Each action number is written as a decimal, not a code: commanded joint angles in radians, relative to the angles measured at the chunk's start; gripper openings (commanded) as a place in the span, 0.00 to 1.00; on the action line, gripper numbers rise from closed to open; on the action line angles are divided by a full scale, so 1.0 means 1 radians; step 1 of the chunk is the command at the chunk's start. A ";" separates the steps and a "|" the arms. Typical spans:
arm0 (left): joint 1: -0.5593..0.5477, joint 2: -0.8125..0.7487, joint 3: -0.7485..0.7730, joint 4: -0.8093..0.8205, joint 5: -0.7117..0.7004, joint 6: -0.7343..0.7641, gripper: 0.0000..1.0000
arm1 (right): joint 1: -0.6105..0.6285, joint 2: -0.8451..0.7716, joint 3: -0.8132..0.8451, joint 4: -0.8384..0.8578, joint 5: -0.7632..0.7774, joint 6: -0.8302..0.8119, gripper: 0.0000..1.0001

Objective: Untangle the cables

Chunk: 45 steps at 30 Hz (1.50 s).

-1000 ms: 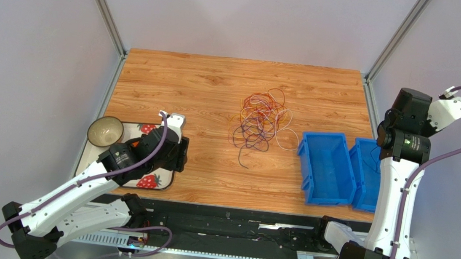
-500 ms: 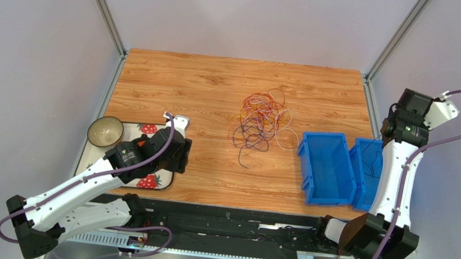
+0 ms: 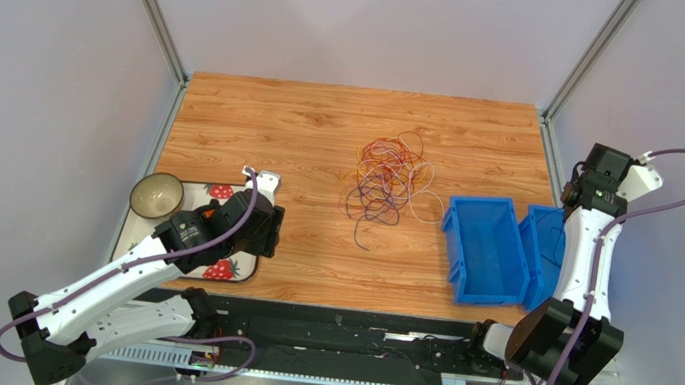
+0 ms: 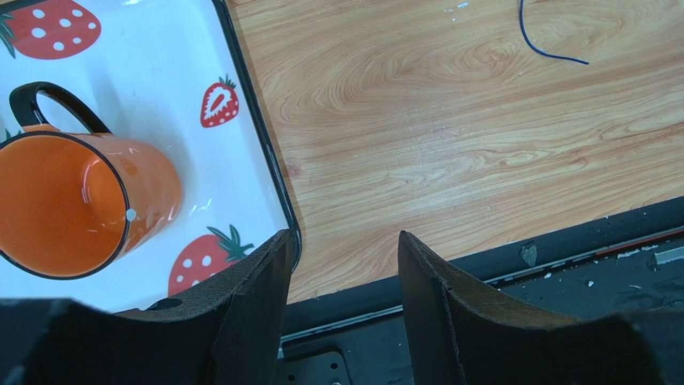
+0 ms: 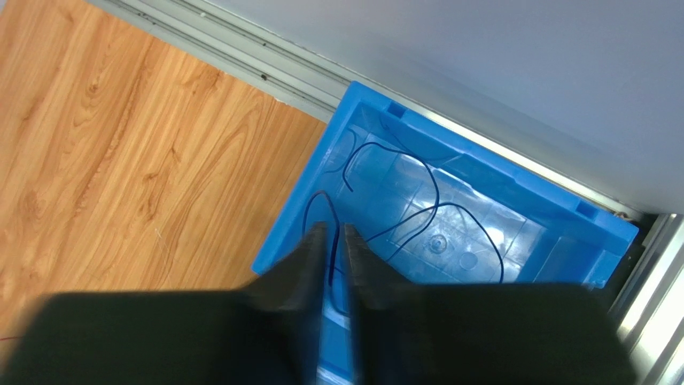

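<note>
The cables (image 3: 386,173) lie tangled mid-frame. At right, the right gripper (image 5: 333,228), jaws barely parted, straddles a dark cable (image 5: 436,195) over the blue bin (image 5: 554,241); grip unclear. Lifting could drag it out. The left gripper (image 4: 345,237) gapes empty.

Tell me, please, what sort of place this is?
Probably a robotics lab test cell: left arm and right arm bolted at the near edge of a wood-look table, plain walls on metal frame posts around it, and staged props like tangled cables and blue bins.
</note>
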 commanded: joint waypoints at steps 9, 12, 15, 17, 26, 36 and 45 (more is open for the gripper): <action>-0.004 -0.025 0.019 0.024 0.012 0.011 0.60 | -0.005 -0.138 0.042 0.021 -0.124 0.019 0.67; -0.004 -0.034 0.014 0.035 0.014 0.011 0.60 | 0.009 -0.169 0.052 0.039 -0.274 0.020 0.65; -0.004 -0.036 0.013 0.044 0.017 0.012 0.61 | 0.067 -0.176 0.072 0.036 -0.338 0.014 0.63; -0.004 -0.031 0.013 0.047 0.012 0.020 0.61 | 0.122 -0.173 0.086 0.032 -0.370 0.008 0.63; -0.004 -0.027 0.011 0.066 0.029 0.020 0.61 | 0.392 -0.111 0.138 0.045 -0.384 -0.056 0.59; -0.004 -0.061 0.016 0.058 0.049 0.021 0.60 | 0.639 0.128 0.244 0.062 -0.502 -0.116 0.58; -0.004 -0.146 0.051 -0.017 0.034 0.011 0.60 | 0.661 0.340 0.376 0.012 -0.385 -0.057 0.56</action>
